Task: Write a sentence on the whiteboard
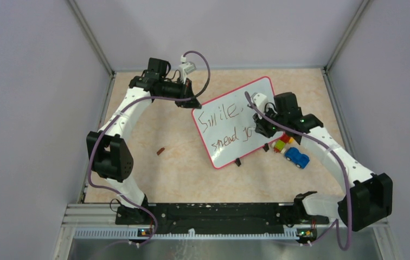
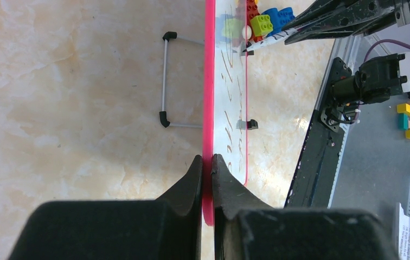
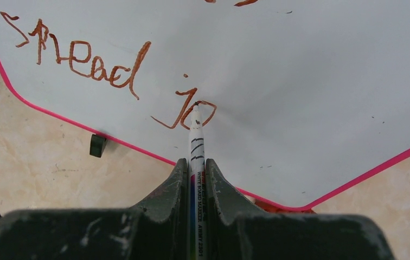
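Scuffed black right fingers [image 3: 173, 187] tight around a slim white marker [image 3: 196, 142]; left fingers [image 2: 193, 181] tight on the pink-rimmed glossy whiteboard [image 2: 209, 81].

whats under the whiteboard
A thin wire leg with black feet shows under the whiteboard, resting on the tan table; another black foot pokes out at its rim. The tabletop directly beneath is covered.

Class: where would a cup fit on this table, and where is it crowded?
Free: beige tabletop between white left arm and red-rimmed whiteboard, barring a small brown scrap; between whiteboard and black base rail. Crowded: toy bricks and blue car by the right arm.
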